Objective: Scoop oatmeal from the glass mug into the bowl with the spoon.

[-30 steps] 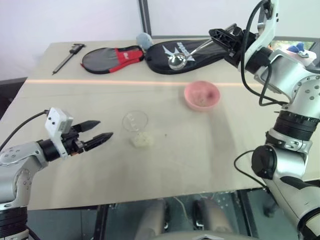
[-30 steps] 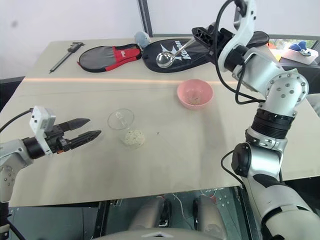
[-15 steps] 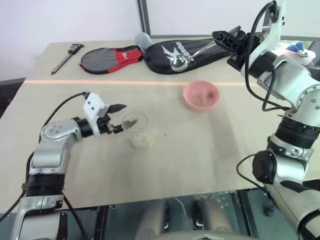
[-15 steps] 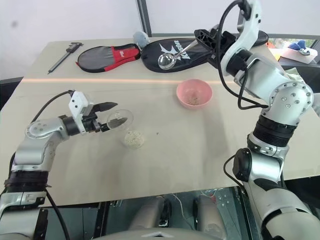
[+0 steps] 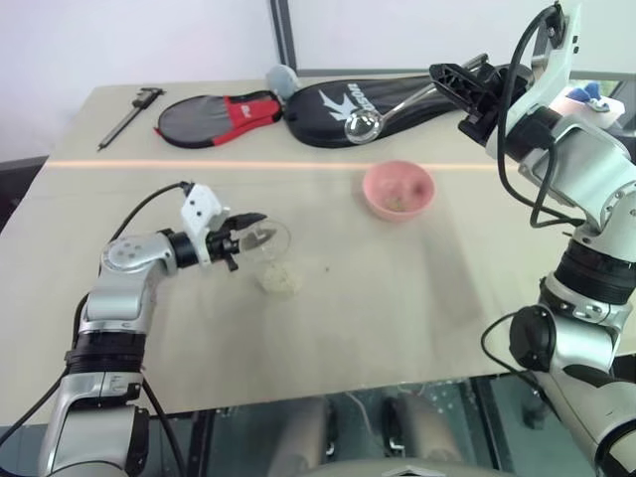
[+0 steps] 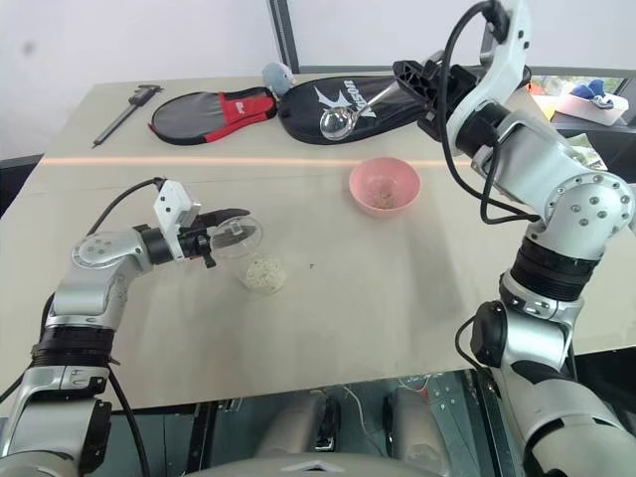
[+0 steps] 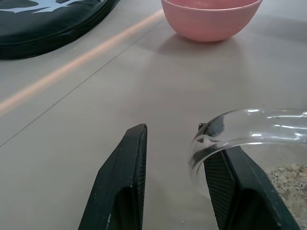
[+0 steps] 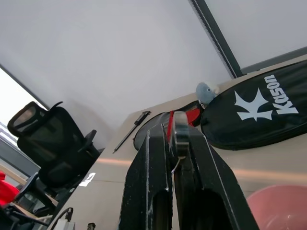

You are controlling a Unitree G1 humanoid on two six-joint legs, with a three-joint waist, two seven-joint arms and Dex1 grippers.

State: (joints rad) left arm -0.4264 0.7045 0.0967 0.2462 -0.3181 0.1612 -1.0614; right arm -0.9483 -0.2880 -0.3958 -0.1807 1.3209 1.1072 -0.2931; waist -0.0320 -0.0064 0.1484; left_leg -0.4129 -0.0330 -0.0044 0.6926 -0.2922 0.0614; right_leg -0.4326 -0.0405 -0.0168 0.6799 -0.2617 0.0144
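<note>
The table (image 5: 417, 288) carries a pink bowl (image 5: 398, 189) toward its far edge. Mid-table, the left gripper (image 5: 242, 231) straddles the mug (image 5: 264, 241) rim, fingers apart, oatmeal (image 5: 281, 280) inside. The right gripper (image 5: 459, 81), clamped shut, holds the spoon (image 5: 383, 111) aloft.

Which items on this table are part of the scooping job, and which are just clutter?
Job: glass mug, oatmeal inside it, pink bowl, spoon.

Clutter: black racket case, black-and-red racket case, caliper tool, small grey object.
</note>
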